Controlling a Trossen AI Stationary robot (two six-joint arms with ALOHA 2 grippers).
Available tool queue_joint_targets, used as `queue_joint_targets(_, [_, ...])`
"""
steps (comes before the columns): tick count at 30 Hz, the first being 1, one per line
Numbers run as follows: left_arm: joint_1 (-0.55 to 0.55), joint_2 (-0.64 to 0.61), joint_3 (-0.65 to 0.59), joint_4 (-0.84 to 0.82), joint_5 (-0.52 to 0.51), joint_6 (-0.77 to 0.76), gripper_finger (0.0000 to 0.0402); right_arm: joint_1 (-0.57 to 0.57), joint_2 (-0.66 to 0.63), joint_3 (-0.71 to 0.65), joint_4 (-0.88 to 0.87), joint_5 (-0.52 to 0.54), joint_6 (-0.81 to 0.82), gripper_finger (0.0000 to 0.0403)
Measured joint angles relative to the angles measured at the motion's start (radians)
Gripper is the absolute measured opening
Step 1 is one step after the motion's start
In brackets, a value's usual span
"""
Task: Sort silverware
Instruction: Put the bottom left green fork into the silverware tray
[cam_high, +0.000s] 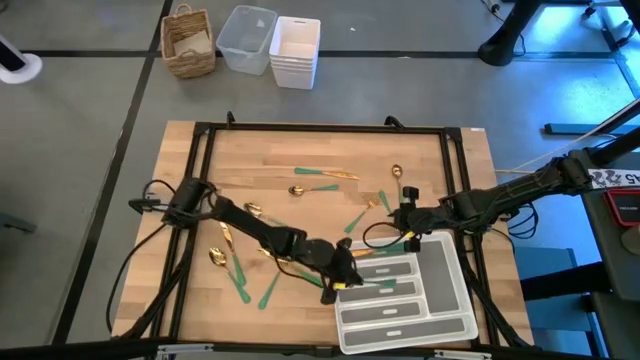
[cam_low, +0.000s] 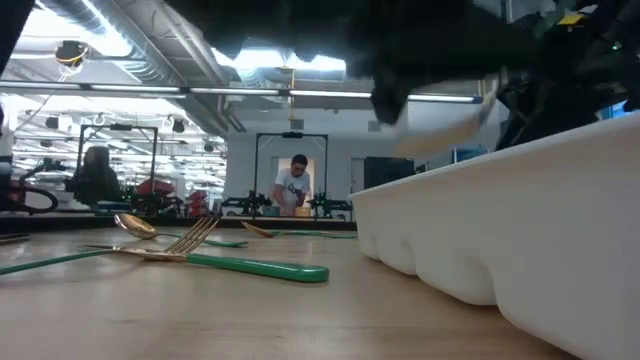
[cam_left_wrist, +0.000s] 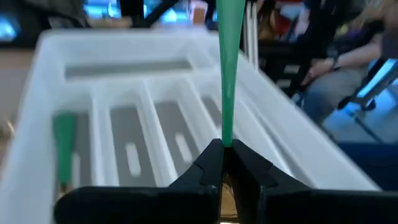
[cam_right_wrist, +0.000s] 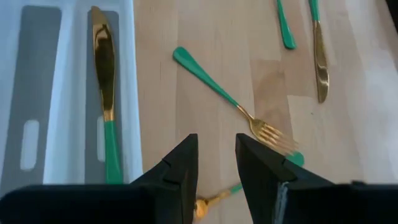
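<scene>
The left end effector (cam_left_wrist: 224, 163) is closed on a green-handled utensil (cam_left_wrist: 226, 68), handle pointing out over the tray (cam_left_wrist: 46, 46); its gold head is hidden behind the fingers, so its type cannot be told. It sits at the tray's left edge. One knife (cam_right_wrist: 104, 93) already lies in a tray slot. To do this step well, align the handle parallel with the slot dividers, lower until the piece is inside the walls, then release. The right end effector (cam_right_wrist: 216, 163) hovers over the table just beside the tray, fingers slightly apart and empty, above a fork (cam_right_wrist: 230, 102). More silverware lies scattered on the table (cam_high: 270, 170) left of the tray.
</scene>
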Motion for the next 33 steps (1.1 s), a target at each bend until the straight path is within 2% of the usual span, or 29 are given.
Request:
queue_joint_targets(4, [-0.002, 0.034, 0.021, -0.018, -0.056, 0.004, 0.0010, 0.000, -0.039, 0.051, -0.131, -0.006, 0.000, 0.0111])
queue_joint_targets(7, [0.013, 0.042, 0.021, -0.014, -0.086, 0.023, 0.0010, 0.000, -0.060, 0.090, -0.166, -0.006, 0.003, 0.0111])
queue_joint_targets(15, [0.036, 0.079, 0.022, -0.005, -0.093, -0.053, 0.0010, 0.000, -0.074, 0.122, -0.165, -0.007, 0.003, 0.0111])
queue_joint_targets(24, [0.036, 0.122, 0.022, -0.014, -0.094, -0.057, 0.0012, 0.000, -0.073, 0.122, -0.166, -0.015, 0.008, 0.0111])
queue_joint_targets(33, [0.052, 0.122, 0.022, -0.061, -0.098, -0.058, 0.0043, 0.000, -0.073, 0.122, -0.166, -0.021, 0.098, 0.0111])
